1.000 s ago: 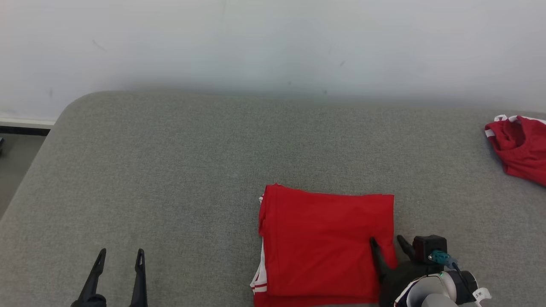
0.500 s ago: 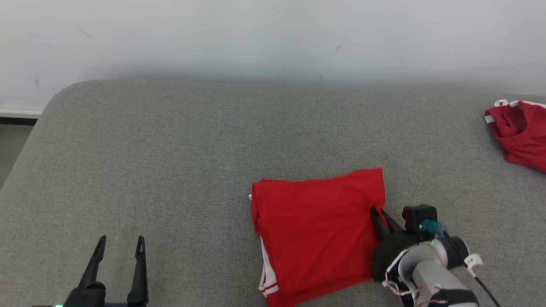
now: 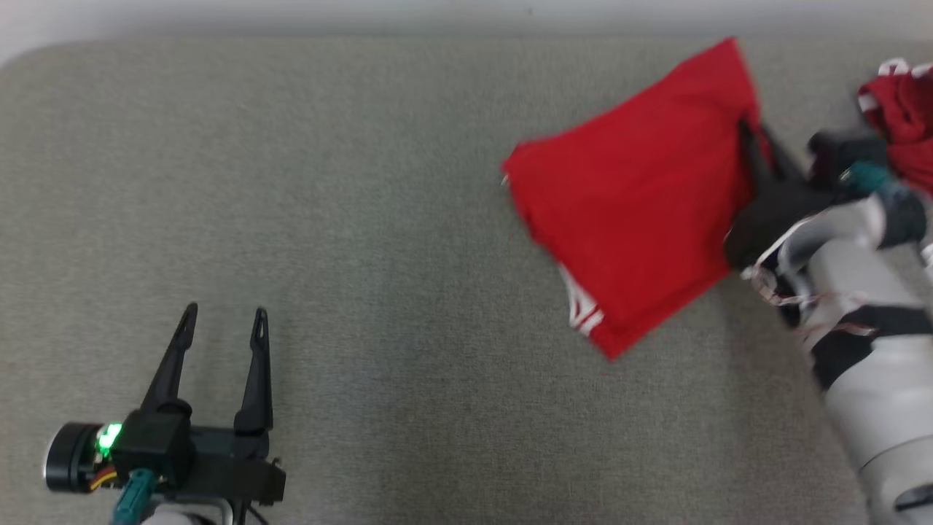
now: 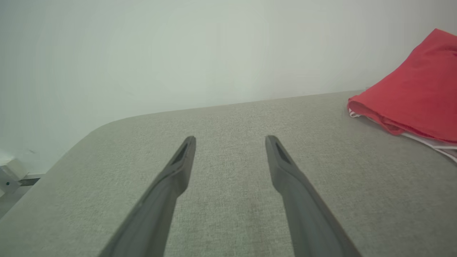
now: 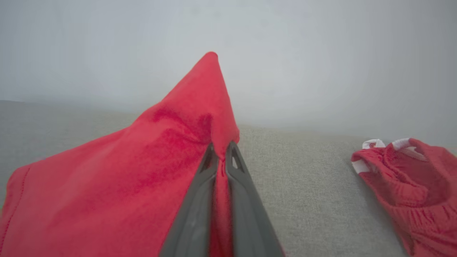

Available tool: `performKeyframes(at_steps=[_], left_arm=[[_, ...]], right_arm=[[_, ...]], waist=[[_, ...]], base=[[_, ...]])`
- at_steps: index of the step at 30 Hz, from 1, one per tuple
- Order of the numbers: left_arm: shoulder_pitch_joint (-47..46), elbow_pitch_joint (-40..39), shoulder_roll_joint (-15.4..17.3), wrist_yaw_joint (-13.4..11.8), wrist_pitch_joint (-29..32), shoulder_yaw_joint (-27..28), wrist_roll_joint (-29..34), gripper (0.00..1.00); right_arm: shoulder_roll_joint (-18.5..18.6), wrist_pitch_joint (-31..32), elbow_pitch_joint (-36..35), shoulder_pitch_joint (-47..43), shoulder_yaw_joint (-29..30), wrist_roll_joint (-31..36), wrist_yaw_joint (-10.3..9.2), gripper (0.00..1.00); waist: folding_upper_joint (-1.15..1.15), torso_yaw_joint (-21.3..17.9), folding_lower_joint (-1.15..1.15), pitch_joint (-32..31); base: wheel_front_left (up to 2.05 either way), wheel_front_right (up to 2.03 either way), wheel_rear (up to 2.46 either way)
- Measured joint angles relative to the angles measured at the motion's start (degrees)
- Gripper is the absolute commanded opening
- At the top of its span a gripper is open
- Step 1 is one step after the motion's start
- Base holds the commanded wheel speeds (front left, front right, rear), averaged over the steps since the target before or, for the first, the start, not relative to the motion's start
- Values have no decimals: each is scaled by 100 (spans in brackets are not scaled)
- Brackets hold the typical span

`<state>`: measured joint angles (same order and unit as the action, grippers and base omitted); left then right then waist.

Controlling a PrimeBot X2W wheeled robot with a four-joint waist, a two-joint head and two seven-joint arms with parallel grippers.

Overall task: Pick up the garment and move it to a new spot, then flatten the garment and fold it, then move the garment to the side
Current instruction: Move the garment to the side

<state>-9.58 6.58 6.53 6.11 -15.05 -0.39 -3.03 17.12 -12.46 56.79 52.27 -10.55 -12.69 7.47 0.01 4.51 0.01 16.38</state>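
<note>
1. The pad (image 3: 328, 219) is a broad grey slab with a woven, slightly fuzzy cover and rounded far corners. A plain pale wall (image 4: 178, 53) stands behind it.
2. The garment (image 3: 634, 211) is red, thin, matte knit, folded into a layered, roughly four-sided packet. It sits toward the pad's far right corner, skewed to the edges. One corner is pulled up into a soft peak, and the low end appears to rest on the pad. By its shape, the flattening and folding look done; I judge this to be the last step, the move to the side. Setting it down and letting go are not yet done.
3. A heap (image 3: 900, 109) of crumpled red cloth with white elastic bands lies at the far right edge, near the garment but apart from it.
4. The right claw (image 3: 754, 135) has its two dark tapered fingers pressed nearly together, with a fold of the garment's right edge pinched between them.
5. The left claw (image 3: 226, 310) hangs over the pad's near left part, spread wide and holding nothing.
6. White striped trim (image 3: 583, 317) peeks from the garment's lower layers.
</note>
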Motion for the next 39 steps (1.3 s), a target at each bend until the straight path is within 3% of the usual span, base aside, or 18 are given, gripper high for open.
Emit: performKeyframes(at_steps=[17,28,39], left_arm=[[-796,-772,165,96,1,-109,9,100],[-944,-1209,358,101,1,-185,45,100],[-1021,-1544,426,105,-2,-220,65,100]], right_arm=[[1926,648,-592,1612,-68,10,0,0],[3187,1410,-1170,1746,-100,-134,0,0],[3967,2041,-1526,1558,-313,-168,0,0]], waist=[[1,-596,0,1384],[0,-839,-1,1974],[-1,-825,-1,2386]], base=[[0,0,0],[0,0,0],[0,0,0]])
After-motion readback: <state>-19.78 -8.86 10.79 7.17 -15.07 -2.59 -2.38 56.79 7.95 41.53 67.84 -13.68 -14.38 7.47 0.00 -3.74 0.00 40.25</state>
